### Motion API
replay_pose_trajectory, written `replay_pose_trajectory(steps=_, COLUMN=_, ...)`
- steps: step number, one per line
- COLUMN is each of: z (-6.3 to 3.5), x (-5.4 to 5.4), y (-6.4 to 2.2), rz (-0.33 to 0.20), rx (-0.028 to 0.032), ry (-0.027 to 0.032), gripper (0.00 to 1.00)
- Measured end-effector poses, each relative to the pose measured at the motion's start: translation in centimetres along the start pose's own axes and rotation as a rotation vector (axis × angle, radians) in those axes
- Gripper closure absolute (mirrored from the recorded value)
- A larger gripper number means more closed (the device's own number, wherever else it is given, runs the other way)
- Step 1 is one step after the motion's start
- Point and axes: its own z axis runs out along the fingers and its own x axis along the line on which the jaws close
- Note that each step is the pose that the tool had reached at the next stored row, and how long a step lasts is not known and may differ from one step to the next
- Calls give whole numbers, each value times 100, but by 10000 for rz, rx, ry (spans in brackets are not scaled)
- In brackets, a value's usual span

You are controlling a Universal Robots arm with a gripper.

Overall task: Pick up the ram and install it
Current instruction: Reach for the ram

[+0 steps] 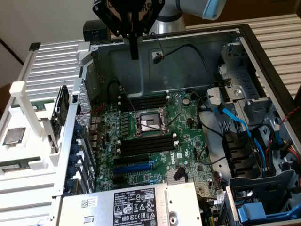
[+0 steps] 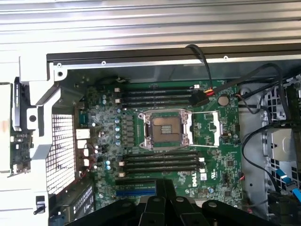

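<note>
Sheet metal of an open computer case (image 1: 122, 70) surrounds the work, its inside turned up toward the cameras. A white rack (image 1: 51, 61) stands just beside the case on the exterior view's left, cut into shallow pockets. A green motherboard (image 1: 188, 141) (image 2: 211, 155) covers the floor of the case. A silver box (image 1: 136, 207) with a printed label sits over the board's near edge. The grey arm (image 1: 183, 7) reaches in over the far wall of the case. Its black gripper (image 1: 135, 54) (image 2: 160, 188) hangs above the board, well apart from the rack, with its fingers clenched together and nothing between them. A processor socket (image 1: 149, 125) (image 2: 165, 129) with a metal frame sits near the middle of the board. The long black memory slots (image 1: 143, 101) (image 2: 160, 96) run in 2 banks, 1 on each side of the socket. Blue cables (image 1: 235, 120) loop through the drive bays on the exterior view's right. The ram (image 1: 19, 165) appears to lie flat in a near pocket of the rack, outside the case and well apart from the gripper. A square silver processor chip (image 1: 14, 135) rests in the pocket just behind it.
</note>
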Motion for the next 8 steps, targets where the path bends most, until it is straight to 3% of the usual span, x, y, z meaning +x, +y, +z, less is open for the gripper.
replay_pose_trajectory(steps=1, z=0, x=6, y=0, rz=-1, rx=46, ry=-4, gripper=90)
replay_pose_trajectory(steps=2, z=0, x=8, y=-1, rz=-2, rx=53, ry=-3, gripper=90)
replay_pose_trajectory(steps=5, z=0, x=9, y=-1, rz=-3, rx=54, ry=-4, gripper=90)
replay_pose_trajectory(steps=8, z=-1, x=77, y=-6, rz=-2, rx=51, ry=-53, gripper=90)
